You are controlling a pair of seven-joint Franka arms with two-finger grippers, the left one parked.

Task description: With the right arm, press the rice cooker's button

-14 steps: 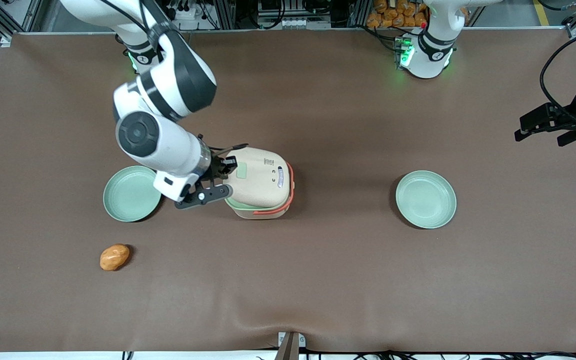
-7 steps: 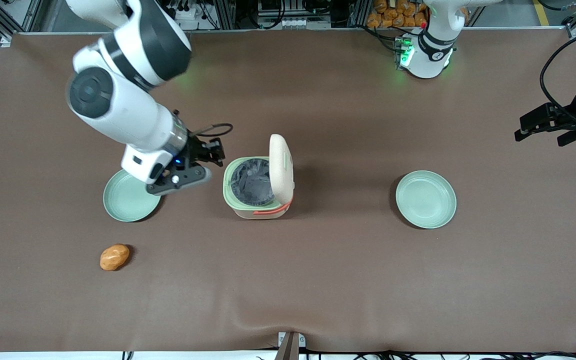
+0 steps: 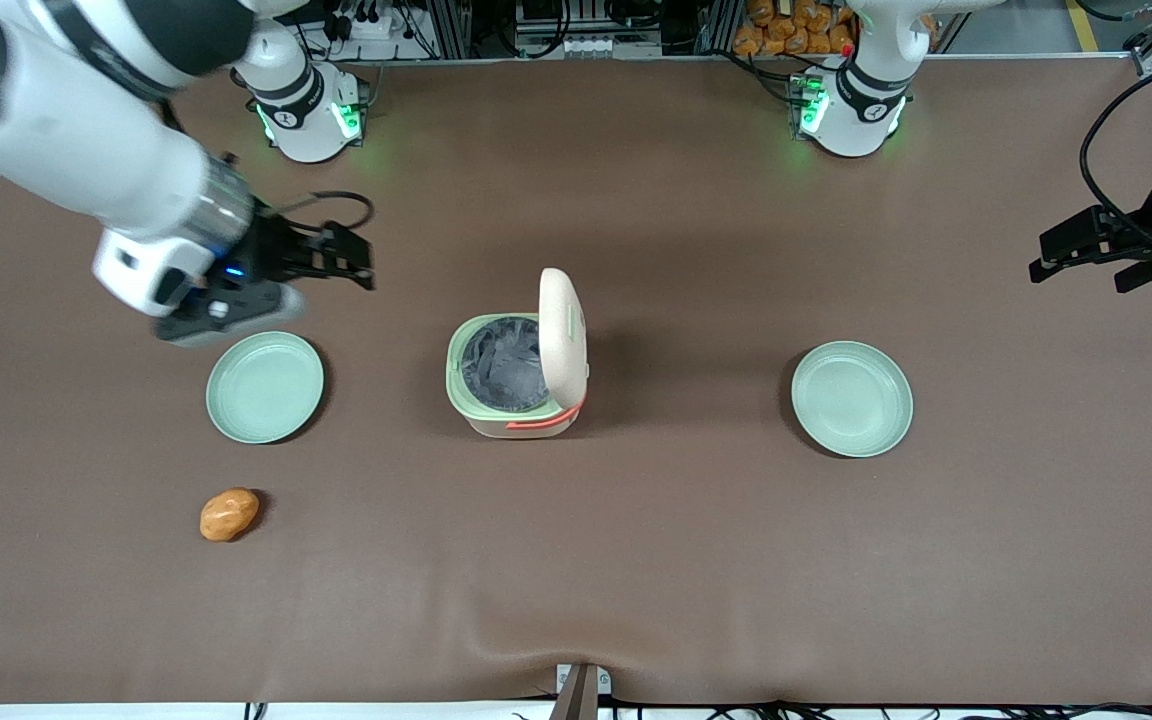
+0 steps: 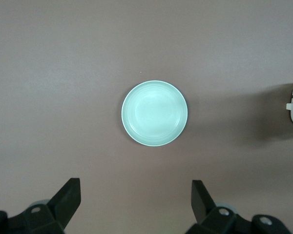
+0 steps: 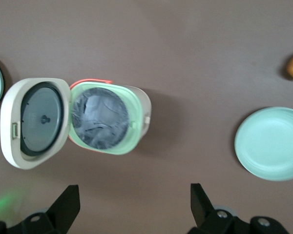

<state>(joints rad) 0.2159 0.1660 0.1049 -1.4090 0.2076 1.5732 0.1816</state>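
Observation:
The rice cooker (image 3: 511, 400) stands mid-table with its cream lid (image 3: 562, 335) swung up and the grey inner pot (image 3: 501, 365) showing inside the pale green rim. The coral handle lies at its base. The mint button does not show in any view. My right arm's gripper (image 3: 354, 262) is open and empty. It hangs above the table, well apart from the cooker toward the working arm's end. In the right wrist view the open cooker (image 5: 105, 119) and the lid's dark underside (image 5: 39, 119) lie ahead of the gripper (image 5: 135, 197), whose fingers stand wide apart.
A green plate (image 3: 264, 387) lies on the table just nearer the front camera than the gripper, and also shows in the right wrist view (image 5: 271, 144). An orange-brown lump (image 3: 229, 514) lies nearer still. A second green plate (image 3: 851, 398) lies toward the parked arm's end.
The cooker's lid went from shut to standing open. My gripper drew back from the lid's edge, away from the cooker toward the working arm's end, and rose.

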